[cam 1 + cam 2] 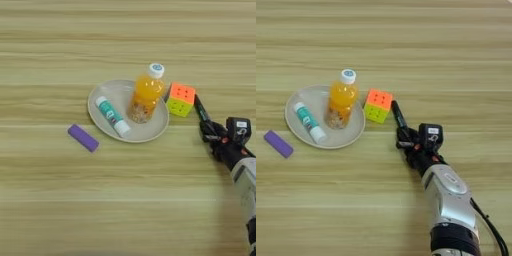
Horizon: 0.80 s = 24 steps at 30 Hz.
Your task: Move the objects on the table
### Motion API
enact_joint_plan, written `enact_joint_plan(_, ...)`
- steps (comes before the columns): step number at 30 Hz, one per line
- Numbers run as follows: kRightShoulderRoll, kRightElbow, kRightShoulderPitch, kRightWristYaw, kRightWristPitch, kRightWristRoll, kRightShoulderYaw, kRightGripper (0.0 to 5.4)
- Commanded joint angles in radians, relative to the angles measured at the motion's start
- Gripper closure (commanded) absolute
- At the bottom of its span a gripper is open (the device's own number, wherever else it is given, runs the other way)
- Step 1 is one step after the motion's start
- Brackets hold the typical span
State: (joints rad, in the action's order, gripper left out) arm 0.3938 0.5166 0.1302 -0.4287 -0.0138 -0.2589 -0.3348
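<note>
Right eye view: gripper (404,136) clenched on the marker pen (398,114) just right of the puzzle cube (378,105).
Juice bottle (341,99) stands on the plate (356,131) left of the cube; broad bare surface (456,60) lies beyond and right.

Right arm: forearm (450,200) has a smooth silver-grey shell, rounded, with a domed cover on top. A black ribbed collar sits at its lower end. A thin black cable runs along its outer side. Right gripper (404,138) is black, with a small white label on a boxy black housing and red accents at the wrist.
</note>
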Motion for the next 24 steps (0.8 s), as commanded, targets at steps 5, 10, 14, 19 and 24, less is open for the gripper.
enact_joint_plan(5,-0.002,-0.016,0.033,0.002,-0.01,0.006,0.029,4.33)
enact_joint_plan(10,-0.005,-0.017,0.032,0.003,-0.009,0.008,0.036,4.33)
enact_joint_plan(14,0.0,-0.011,0.033,0.008,-0.004,0.01,0.034,4.33)
enact_joint_plan(19,0.005,-0.013,0.031,0.011,0.014,0.024,0.041,3.95)
enact_joint_plan(24,0.012,-0.033,0.024,0.014,0.039,0.037,0.043,3.39)
